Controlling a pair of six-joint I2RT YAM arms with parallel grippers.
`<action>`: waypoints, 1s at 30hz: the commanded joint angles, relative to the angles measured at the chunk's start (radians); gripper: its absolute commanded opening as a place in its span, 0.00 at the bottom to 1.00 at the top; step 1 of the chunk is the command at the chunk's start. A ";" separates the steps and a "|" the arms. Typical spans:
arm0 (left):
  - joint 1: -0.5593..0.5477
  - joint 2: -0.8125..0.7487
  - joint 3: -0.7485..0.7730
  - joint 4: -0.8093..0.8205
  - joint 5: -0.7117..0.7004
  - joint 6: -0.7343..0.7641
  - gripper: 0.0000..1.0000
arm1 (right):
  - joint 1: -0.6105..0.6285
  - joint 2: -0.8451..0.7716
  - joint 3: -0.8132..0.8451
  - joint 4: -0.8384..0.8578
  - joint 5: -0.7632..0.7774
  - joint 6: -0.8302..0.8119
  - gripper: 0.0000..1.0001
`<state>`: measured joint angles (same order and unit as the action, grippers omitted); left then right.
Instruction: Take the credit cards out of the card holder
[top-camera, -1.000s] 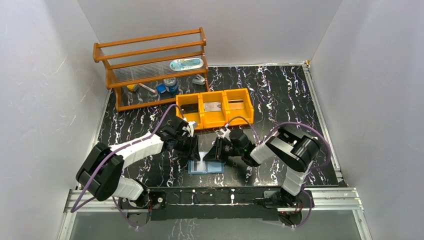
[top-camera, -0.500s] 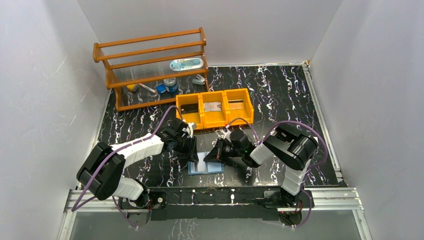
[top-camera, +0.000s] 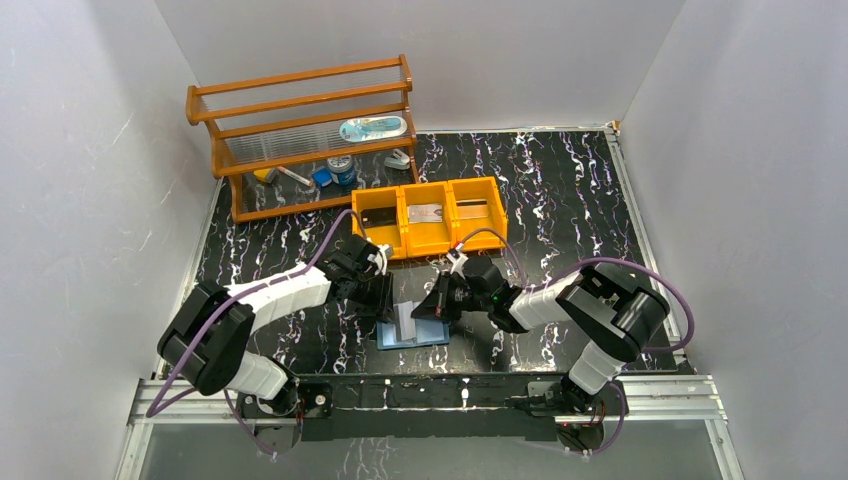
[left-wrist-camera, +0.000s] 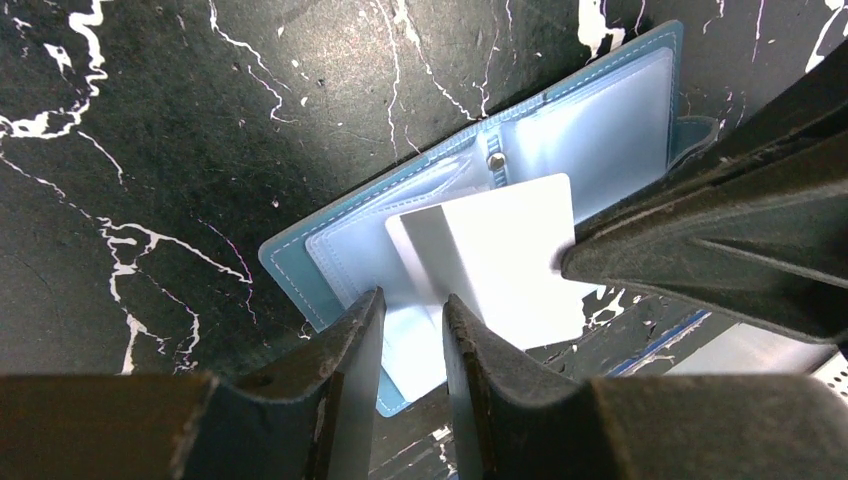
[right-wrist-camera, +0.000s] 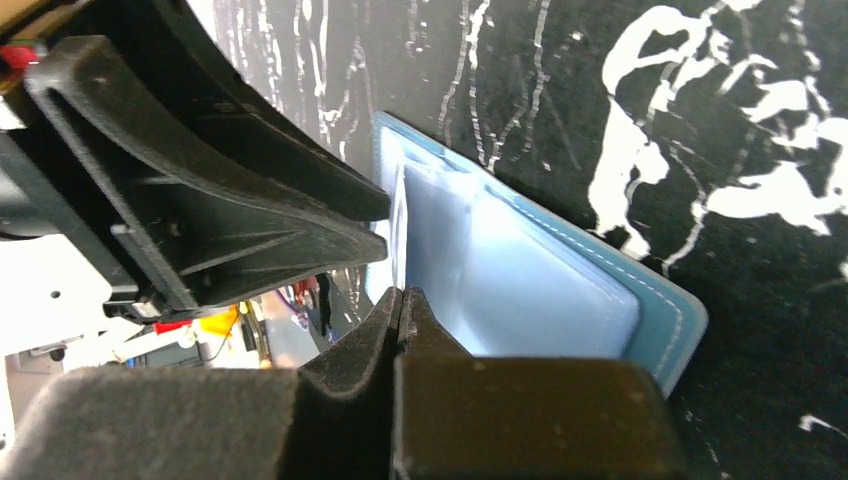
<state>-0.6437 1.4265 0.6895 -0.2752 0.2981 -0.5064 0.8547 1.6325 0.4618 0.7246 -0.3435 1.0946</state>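
My right pincer (right-wrist-camera: 401, 300) is clamped on a pale credit card (left-wrist-camera: 500, 260), half out of the open card holder (left-wrist-camera: 620, 110). The left pincer (left-wrist-camera: 412, 315) is narrowly parted at the holder's edge (I can't tell whether it grips anything). A black marbled table (left-wrist-camera: 180, 120) lies beneath.

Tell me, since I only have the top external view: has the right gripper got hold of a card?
Observer: Yes. The right wrist view shows the right gripper shut on the edge of a white card.
Operator: Is the left gripper pinning the card holder down?
Observer: Probably. The left wrist view shows the left gripper with its fingers slightly apart and their tips at the left page of the open card holder. I cannot confirm contact.
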 joint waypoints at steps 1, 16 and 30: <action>-0.005 0.012 0.008 -0.062 -0.042 0.029 0.28 | -0.002 -0.016 0.037 -0.091 0.028 -0.035 0.06; -0.024 -0.103 0.044 0.100 0.201 -0.030 0.45 | -0.002 0.013 0.020 -0.086 0.102 0.012 0.08; -0.031 -0.019 -0.105 0.097 0.049 -0.074 0.34 | -0.002 -0.002 -0.009 -0.005 0.066 0.037 0.21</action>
<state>-0.6678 1.3994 0.6140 -0.1547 0.4068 -0.5800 0.8547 1.6379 0.4725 0.6228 -0.2649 1.1198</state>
